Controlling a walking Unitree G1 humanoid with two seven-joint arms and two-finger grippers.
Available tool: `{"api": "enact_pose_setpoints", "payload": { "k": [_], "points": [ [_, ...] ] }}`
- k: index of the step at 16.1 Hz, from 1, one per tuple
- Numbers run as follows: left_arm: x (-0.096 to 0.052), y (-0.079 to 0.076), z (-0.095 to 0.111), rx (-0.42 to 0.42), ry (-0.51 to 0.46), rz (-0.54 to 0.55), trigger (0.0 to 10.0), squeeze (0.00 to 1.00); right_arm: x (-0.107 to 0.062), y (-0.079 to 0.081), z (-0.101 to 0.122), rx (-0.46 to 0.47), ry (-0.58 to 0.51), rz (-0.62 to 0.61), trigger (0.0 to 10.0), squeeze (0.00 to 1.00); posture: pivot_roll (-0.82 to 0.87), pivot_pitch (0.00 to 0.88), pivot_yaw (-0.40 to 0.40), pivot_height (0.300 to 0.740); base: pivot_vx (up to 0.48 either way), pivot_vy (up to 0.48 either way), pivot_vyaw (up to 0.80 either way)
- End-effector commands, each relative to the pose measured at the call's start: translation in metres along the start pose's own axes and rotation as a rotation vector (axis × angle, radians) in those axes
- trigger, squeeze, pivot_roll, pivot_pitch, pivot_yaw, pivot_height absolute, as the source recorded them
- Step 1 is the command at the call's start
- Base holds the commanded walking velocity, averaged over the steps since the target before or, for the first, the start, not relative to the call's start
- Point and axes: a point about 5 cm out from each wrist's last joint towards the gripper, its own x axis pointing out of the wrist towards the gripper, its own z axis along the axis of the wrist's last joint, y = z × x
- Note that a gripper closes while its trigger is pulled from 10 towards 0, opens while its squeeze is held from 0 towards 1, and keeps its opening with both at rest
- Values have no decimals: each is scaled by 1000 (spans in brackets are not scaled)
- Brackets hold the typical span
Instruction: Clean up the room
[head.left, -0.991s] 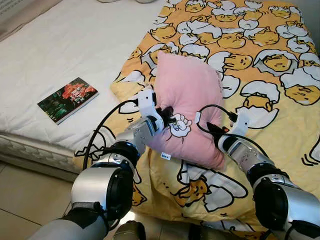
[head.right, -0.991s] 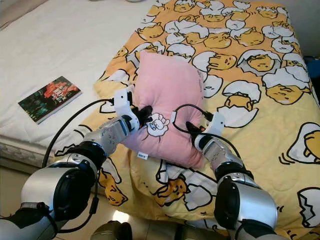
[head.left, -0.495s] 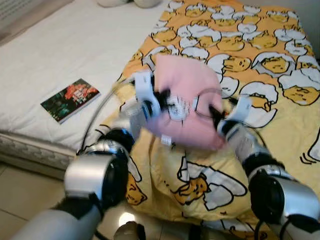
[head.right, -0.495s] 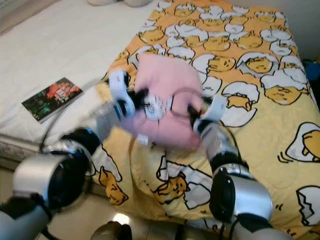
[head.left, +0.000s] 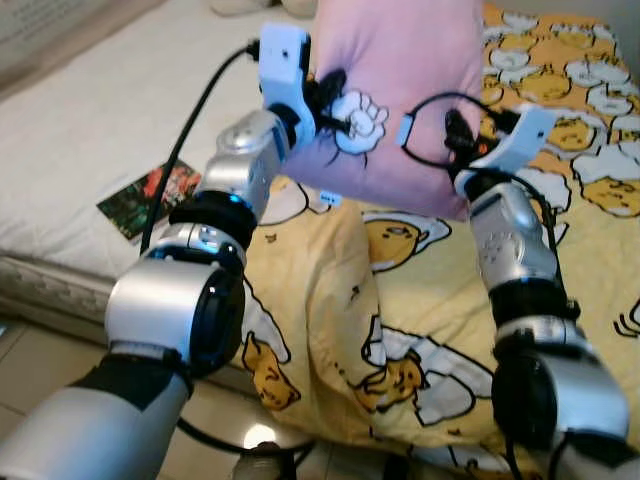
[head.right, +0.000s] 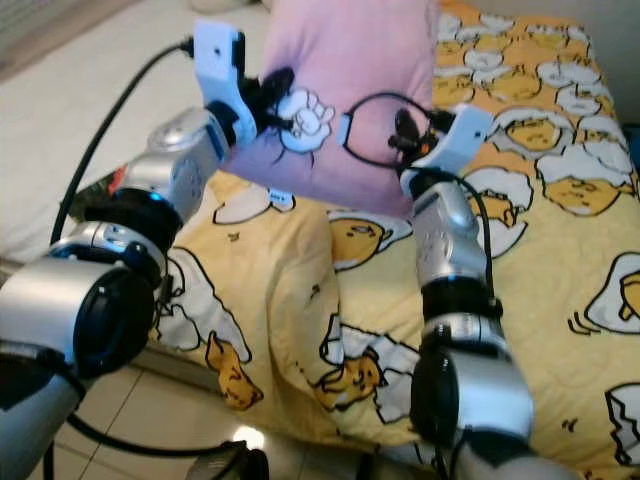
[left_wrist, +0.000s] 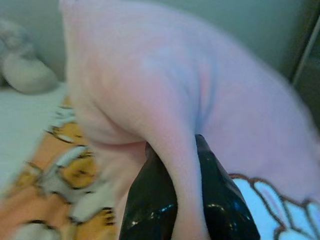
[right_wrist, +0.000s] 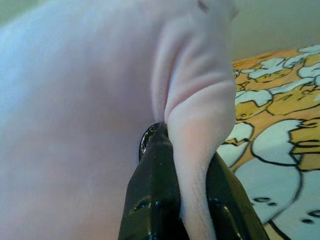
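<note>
The left gripper (head.left: 335, 100) pinches a fold of the pink pillow (head.left: 395, 90) between its two black fingers (left_wrist: 150, 210), at the upper middle of the left eye view. The right gripper (head.left: 458, 135) is closed in the same way on the other edge of the pillow, a ridge of fabric squeezed between its fingers (right_wrist: 155, 200). The pillow hangs between the two grippers, lifted above the bed, and its top is cut off by the upper edge of the frame. A white cartoon patch (head.left: 360, 118) sits on its front, just beside the left gripper. The fingertips themselves are sunk in the fabric and hard to make out in the head views.

Below lies the yellow blanket (head.left: 400, 330) with an egg cartoon print, bunched into a fold at the centre. A white sheet (head.left: 110, 120) covers the bed at the left. On it lies a book (head.left: 145, 195), partly hidden behind the left arm. At the top of the frame something pale and soft (head.left: 240, 6) is cut off and I cannot tell what it is. The tiled floor (head.left: 40, 380) shows at the lower left.
</note>
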Motion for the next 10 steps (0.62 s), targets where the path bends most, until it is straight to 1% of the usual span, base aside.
{"api": "enact_pose_setpoints", "payload": {
  "k": [1, 2, 3, 4, 5, 6, 7, 8, 9, 10],
  "points": [
    [-5, 6, -6, 41, -7, 33, 10000, 0, -9, -5, -5, -64, -21, -53, 10000, 0, -19, 0, 78, 740, 0, 0, 0],
    [-7, 6, -15, 65, 3, 58, 10000, 0, -15, -6, -10, -132, -26, -72, 10000, 0, -25, 0, 79, 740, 0, 0, 0],
    [-11, 2, -29, -4, -9, 99, 10000, 0, -25, -2, -14, -286, -60, -31, 10000, 0, -26, 0, 74, 740, 0, 0, 0],
    [-16, -3, -44, -73, -35, 118, 10000, 0, -36, 0, -18, -325, -77, -20, 10000, 0, -39, 0, 79, 740, 0, 480, 0],
    [-19, -6, -48, -83, -59, 132, 10000, 0, -41, -4, -21, -300, -68, -44, 10000, 0, -25, 0, 65, 740, 0, 480, 0],
    [-18, -11, -45, -38, -94, 120, 10000, 0, -44, -8, -23, -289, -68, -75, 10000, 0, -21, 0, 64, 740, 0, 480, 0],
    [-18, -15, -42, -11, -119, 99, 10000, 0, -44, -9, -25, -291, -64, -80, 10000, 0, -22, 0, 70, 740, 0, 480, 0],
    [-16, -20, -35, 38, -152, 65, 10000, 0, -44, -7, -27, -303, -65, -80, 10000, 0, -18, 0, 66, 740, 0, 480, 0],
    [-15, -22, -28, 83, -177, 46, 10000, 0, -43, -2, -29, -316, -67, -62, 10000, 0, -18, 0, 67, 740, 0, 480, 0],
    [-14, -21, -25, 86, -186, 42, 10000, 0, -43, 3, -31, -329, -68, -39, 10000, 0, -19, 0, 67, 740, 0, 480, 0]
  ]
}}
